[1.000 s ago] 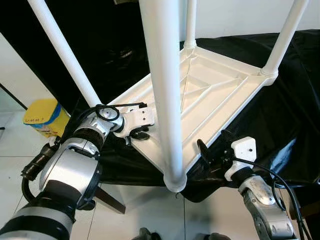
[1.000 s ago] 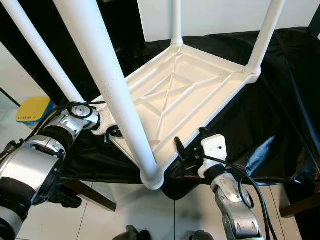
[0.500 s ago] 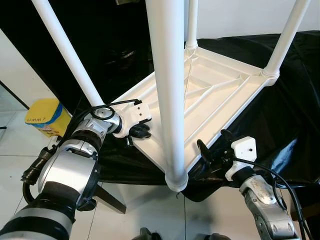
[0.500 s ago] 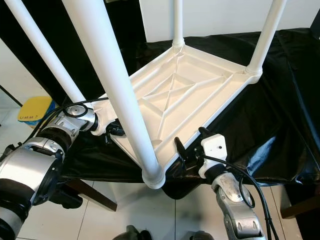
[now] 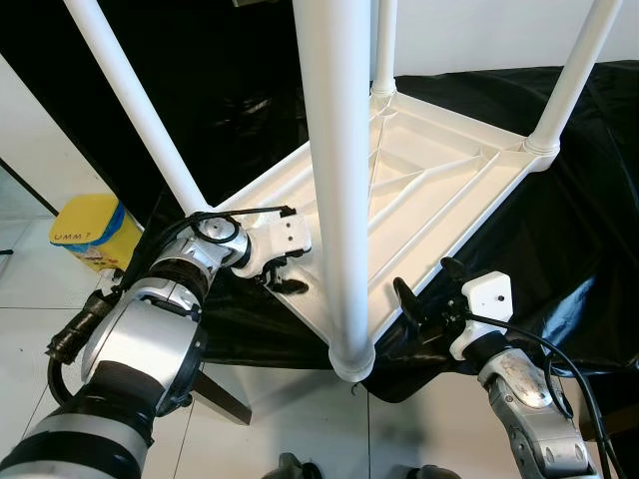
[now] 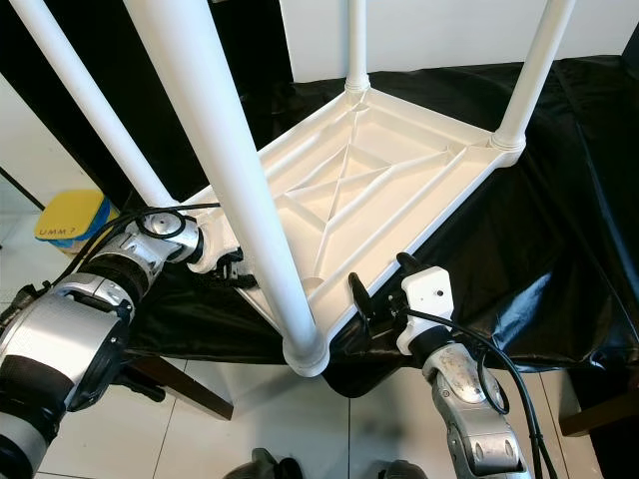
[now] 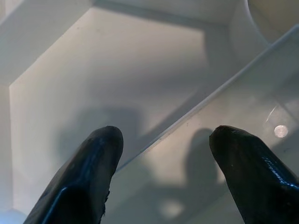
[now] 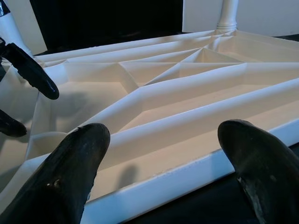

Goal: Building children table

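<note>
The white plastic children's table lies upside down on a black cloth, its ribbed underside facing up. Its legs stand upright, and the nearest leg rises straight toward my head. My left gripper is open at the table's left rim, with its fingertips spread over a rib of the underside. At the near right rim my right gripper is also open. Its fingers straddle the rim edge without closing on it. The left gripper's fingertips show across the underside in the right wrist view.
The black cloth covers a low support and drapes over its front edge. A yellow container sits on the tiled floor at the left. A dark wooden strut sticks out under the cloth. A white wall stands behind.
My left gripper has shifted slightly along the table's left rim. The right arm and the table have stayed put.
</note>
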Available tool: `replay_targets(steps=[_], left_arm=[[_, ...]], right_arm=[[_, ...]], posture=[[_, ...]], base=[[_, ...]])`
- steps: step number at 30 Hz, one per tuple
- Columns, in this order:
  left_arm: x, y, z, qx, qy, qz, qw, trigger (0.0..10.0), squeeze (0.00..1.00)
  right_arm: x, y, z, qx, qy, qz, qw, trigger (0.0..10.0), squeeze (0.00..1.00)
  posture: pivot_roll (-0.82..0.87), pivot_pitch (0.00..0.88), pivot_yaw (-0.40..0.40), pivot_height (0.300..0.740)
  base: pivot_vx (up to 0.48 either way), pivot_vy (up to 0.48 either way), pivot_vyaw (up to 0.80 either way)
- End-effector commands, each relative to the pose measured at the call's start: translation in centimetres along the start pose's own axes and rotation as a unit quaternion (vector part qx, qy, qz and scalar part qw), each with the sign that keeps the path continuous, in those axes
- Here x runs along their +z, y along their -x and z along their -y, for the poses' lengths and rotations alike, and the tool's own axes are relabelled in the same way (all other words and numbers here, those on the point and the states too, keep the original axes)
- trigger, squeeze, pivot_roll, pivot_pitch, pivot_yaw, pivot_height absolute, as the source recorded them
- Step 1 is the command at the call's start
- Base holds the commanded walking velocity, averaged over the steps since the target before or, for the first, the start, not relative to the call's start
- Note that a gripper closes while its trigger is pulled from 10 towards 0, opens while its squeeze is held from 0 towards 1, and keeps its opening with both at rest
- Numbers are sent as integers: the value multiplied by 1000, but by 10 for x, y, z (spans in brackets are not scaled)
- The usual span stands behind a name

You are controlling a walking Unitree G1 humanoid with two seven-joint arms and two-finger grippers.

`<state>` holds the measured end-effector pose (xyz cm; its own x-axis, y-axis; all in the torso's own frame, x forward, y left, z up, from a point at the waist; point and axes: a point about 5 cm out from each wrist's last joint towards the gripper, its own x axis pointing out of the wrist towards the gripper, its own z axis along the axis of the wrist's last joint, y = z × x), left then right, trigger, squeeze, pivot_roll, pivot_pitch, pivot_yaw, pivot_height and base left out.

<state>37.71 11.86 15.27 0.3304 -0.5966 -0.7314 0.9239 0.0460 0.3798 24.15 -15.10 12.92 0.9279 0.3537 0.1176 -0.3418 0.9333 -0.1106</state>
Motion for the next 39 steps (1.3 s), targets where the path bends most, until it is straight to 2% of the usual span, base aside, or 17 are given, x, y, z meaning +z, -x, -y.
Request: replay_targets(steps=[1, 8, 16, 20, 21, 22, 29, 39], left_arm=[[-7, -6, 5, 2, 4, -25, 1000, 10000, 0], [-4, -13, 9, -6, 18, -27, 999, 10000, 0], [1, -19, 9, 6, 59, -14, 998, 10000, 0], [-1, -21, 10, 11, 80, -22, 996, 10000, 0], [-3, -21, 10, 17, 92, -25, 995, 7294, 0], [-5, -21, 11, 18, 99, -30, 994, 0, 0], [-10, -20, 12, 9, 112, -38, 993, 0, 0], [-8, -17, 8, 26, 169, -7, 985, 0, 0]], right_arm=[[0, 1, -3, 1, -5, -2, 1000, 10000, 0], [0, 1, -4, -1, -7, -2, 1000, 10000, 0], [-1, 6, -3, -10, -6, -5, 1000, 10000, 0], [-1, 8, -3, -12, -6, -7, 1000, 10000, 0], [-1, 9, -3, -13, -6, -8, 1000, 10000, 0], [-1, 9, -3, -13, -6, -9, 1000, 10000, 0], [-1, 9, -2, -12, -5, -9, 1000, 10000, 0], [-1, 11, -3, -11, -5, -13, 1000, 10000, 0]], posture=[[-174, 99, 115, 740], [-174, 113, 122, 740], [-187, 126, 131, 740], [-191, 135, 133, 740], [-190, 136, 132, 740], [-191, 137, 132, 740], [-189, 140, 133, 740], [-186, 147, 129, 740]], base=[[0, 0, 0], [0, 0, 0], [0, 0, 0], [0, 0, 0], [0, 0, 0], [0, 0, 0], [0, 0, 0], [0, 0, 0]])
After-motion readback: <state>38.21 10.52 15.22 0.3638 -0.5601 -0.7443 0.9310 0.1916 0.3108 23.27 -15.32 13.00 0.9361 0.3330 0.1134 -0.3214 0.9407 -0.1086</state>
